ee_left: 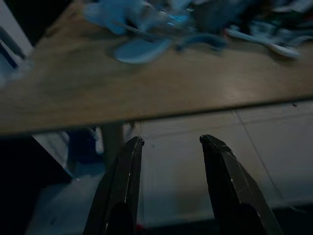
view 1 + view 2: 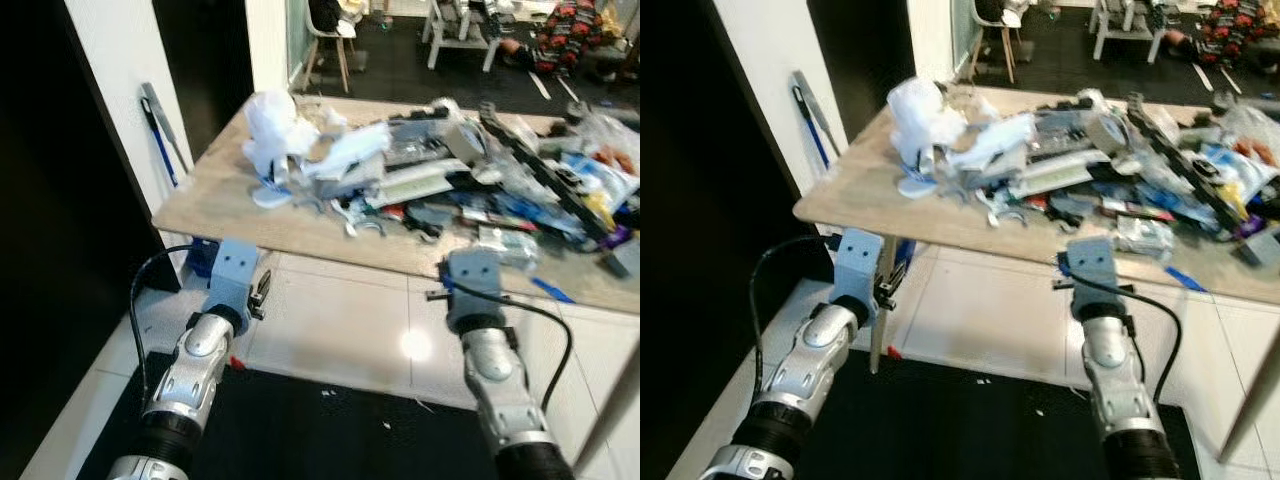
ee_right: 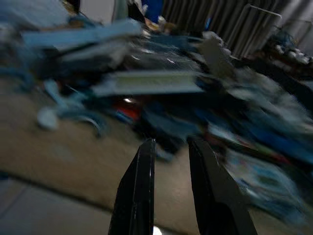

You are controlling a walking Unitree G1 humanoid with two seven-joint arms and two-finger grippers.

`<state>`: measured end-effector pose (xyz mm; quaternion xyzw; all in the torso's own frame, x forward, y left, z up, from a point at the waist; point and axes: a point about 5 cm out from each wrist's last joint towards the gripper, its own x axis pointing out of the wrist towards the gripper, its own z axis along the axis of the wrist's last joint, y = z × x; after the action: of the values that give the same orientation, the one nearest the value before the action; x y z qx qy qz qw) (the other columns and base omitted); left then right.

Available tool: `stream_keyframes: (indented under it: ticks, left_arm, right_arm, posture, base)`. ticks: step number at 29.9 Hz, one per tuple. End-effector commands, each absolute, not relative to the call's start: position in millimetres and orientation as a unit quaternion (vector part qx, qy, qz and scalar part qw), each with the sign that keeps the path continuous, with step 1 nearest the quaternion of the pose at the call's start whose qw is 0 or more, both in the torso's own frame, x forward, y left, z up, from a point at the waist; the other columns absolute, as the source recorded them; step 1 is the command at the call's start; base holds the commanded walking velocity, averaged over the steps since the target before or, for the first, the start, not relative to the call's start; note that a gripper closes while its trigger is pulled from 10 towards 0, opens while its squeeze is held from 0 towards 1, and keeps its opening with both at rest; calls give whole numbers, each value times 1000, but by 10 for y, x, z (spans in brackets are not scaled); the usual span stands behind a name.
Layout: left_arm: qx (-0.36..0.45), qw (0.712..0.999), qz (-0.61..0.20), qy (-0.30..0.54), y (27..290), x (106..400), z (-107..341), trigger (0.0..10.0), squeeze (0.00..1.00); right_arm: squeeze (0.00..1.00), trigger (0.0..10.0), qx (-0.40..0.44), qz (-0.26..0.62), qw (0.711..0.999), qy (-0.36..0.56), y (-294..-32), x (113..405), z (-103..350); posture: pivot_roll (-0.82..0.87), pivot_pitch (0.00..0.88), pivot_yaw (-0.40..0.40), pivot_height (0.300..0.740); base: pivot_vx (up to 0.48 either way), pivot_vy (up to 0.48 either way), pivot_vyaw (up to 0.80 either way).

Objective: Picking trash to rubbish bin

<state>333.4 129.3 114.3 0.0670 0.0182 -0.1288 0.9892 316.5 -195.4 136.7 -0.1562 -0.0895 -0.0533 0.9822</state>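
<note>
A heap of trash (image 2: 480,170) covers the wooden table (image 2: 215,205): wrappers, flat packets, blue and white plastic pieces. A crumpled white bag (image 2: 272,125) sits at the heap's left end, with a pale round lid (image 2: 270,197) in front of it. My left gripper (image 1: 172,139) is open and empty, held about level with the tabletop and just short of the table's near edge, facing the lid. My right gripper (image 3: 171,140) is open with a narrower gap, a little higher than the tabletop and facing the middle of the heap. Both silver arms, left (image 2: 195,360) and right (image 2: 495,370), reach forward over the floor.
A table leg (image 2: 880,320) stands close by my left arm. A blue-handled tool (image 2: 160,130) leans on the white wall at the left. A black mat (image 2: 330,430) lies under me on white tiles (image 2: 340,320). Chairs (image 2: 335,35) stand beyond the table.
</note>
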Motion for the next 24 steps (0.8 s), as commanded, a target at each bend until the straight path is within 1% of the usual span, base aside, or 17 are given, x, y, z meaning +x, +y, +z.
stream_keyframes:
  ticks: [1, 14, 17, 24]
  left_arm:
    - [69, 989, -127, 21, 1334, 3324, 1127, 10000, 0]
    - [67, 987, -142, 10, 1310, 3314, 1169, 10000, 0]
    - [51, 986, -156, -1, 1290, 3301, 1198, 10000, 0]
    - [43, 983, -179, -20, 1239, 3272, 1244, 10000, 0]
  right_arm:
    - [0, 10000, -154, -44, 984, -83, -1897, 3161, 1339]
    - [0, 10000, -146, -50, 985, -73, -1855, 3115, 1282]
    - [0, 10000, -136, -47, 987, -65, -1822, 3077, 1233]
    - [0, 10000, -132, -33, 989, -66, -1744, 3039, 1215]
  posture:
    - [-82, 82, 54, 740]
    - [-81, 81, 53, 740]
    - [-81, 84, 52, 740]
    - [-82, 82, 55, 740]
  base:
    - [412, 0, 0]
    - [405, 0, 0]
    - [329, 0, 0]
    - [0, 0, 0]
